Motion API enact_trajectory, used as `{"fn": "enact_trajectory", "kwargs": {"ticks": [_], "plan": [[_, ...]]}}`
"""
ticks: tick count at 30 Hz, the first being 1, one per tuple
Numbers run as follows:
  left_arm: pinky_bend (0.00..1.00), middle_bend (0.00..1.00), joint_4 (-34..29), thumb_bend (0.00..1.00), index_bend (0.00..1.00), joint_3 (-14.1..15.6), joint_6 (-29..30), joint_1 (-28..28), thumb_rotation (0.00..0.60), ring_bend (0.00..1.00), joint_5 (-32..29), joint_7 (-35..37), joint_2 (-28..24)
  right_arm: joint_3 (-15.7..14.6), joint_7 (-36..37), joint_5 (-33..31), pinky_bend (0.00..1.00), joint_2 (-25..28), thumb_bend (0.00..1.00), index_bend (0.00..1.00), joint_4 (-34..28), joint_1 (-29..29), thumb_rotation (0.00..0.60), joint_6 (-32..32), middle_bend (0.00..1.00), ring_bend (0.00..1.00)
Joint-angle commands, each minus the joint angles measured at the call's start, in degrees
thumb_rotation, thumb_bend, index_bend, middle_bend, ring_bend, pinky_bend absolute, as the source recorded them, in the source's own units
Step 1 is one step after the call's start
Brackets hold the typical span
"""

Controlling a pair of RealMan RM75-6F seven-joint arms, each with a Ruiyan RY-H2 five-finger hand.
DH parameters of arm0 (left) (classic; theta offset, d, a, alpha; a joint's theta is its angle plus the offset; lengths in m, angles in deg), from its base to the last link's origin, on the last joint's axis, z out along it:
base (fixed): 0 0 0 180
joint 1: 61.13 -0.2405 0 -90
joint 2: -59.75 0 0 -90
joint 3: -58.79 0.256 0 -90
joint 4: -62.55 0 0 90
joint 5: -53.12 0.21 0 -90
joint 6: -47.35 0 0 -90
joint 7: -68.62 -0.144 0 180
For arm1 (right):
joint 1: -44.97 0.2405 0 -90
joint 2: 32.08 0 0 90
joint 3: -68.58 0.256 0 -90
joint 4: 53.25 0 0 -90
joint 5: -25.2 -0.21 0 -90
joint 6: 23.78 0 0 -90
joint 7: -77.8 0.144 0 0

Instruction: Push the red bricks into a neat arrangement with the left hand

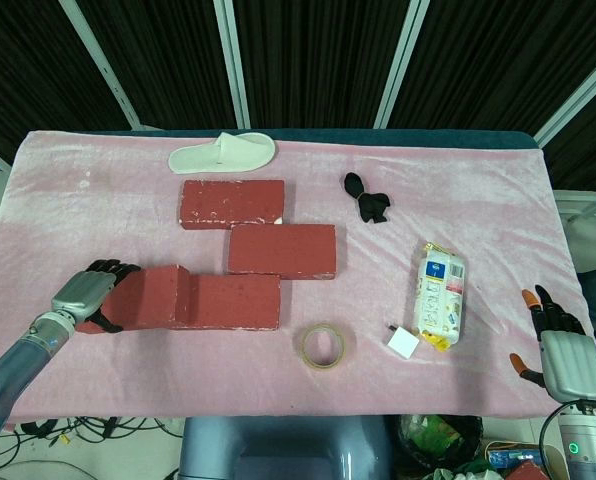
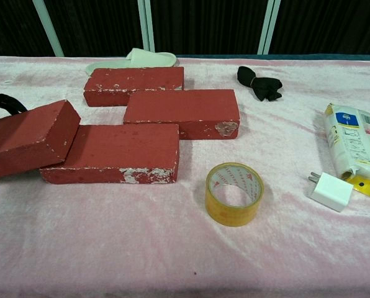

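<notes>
Four red bricks lie on the pink cloth. The far brick (image 1: pixel 230 203) (image 2: pixel 133 85), the middle brick (image 1: pixel 281 250) (image 2: pixel 182 112) and the near brick (image 1: pixel 228 300) (image 2: pixel 113 153) lie flat in a staggered step. The leftmost brick (image 1: pixel 146 298) (image 2: pixel 27 139) is slanted, and its right end overlaps the near brick's left end, seemingly raised. My left hand (image 1: pixel 93 295) grips its left end, fingers (image 2: pixel 2 101) over the far side and thumb on the near side. My right hand (image 1: pixel 563 350) hangs open off the table's right front edge, holding nothing.
A roll of yellow tape (image 1: pixel 322 346) (image 2: pixel 234 194) sits just right of the near brick. Farther right are a white charger (image 1: pixel 403 343) and a tissue pack (image 1: pixel 441 293). A white slipper (image 1: pixel 223 152) lies behind the far brick, a black cloth knot (image 1: pixel 366 198) to its right.
</notes>
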State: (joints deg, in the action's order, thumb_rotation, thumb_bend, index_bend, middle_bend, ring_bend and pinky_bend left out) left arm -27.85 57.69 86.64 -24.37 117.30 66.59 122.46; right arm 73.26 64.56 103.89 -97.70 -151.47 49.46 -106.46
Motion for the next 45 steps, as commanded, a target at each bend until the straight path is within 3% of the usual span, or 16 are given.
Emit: {"fn": "enact_trajectory", "kwargs": {"ticks": [1, 35, 40, 45], "plan": [[0.00, 0.16, 0.05, 0.13, 0.14, 0.07, 0.00, -0.03, 0.600, 0.00, 0.08, 0.00, 0.04, -0.02, -0.02, 0.03, 0.20, 0.02, 0.15, 0.07, 0.01, -0.03, 0.600, -0.04, 0.00, 0.12], [0.00, 0.17, 0.72, 0.13, 0.16, 0.09, 1.75, -0.13, 0.600, 0.00, 1.77, -0.99, 0.10, 0.13, -0.34, -0.49, 0.20, -0.06, 0.15, 0.07, -0.05, -0.07, 0.600, -0.05, 0.00, 0.12], [0.00, 0.18, 2.12, 0.14, 0.17, -1.48, 5.35, -0.10, 0.600, 0.00, 1.81, -2.96, -0.23, 0.12, -0.41, -0.64, 0.20, -0.05, 0.15, 0.07, -0.09, -0.05, 0.600, 0.08, 0.00, 0.12], [0.00, 0.19, 2.09, 0.14, 0.17, -3.95, 2.59, 3.23, 0.600, 0.00, -1.73, -5.30, -2.42, 0.07, -0.58, -0.64, 0.20, -0.07, 0.15, 0.07, -0.16, -0.07, 0.600, 0.06, 0.00, 0.12]]}}
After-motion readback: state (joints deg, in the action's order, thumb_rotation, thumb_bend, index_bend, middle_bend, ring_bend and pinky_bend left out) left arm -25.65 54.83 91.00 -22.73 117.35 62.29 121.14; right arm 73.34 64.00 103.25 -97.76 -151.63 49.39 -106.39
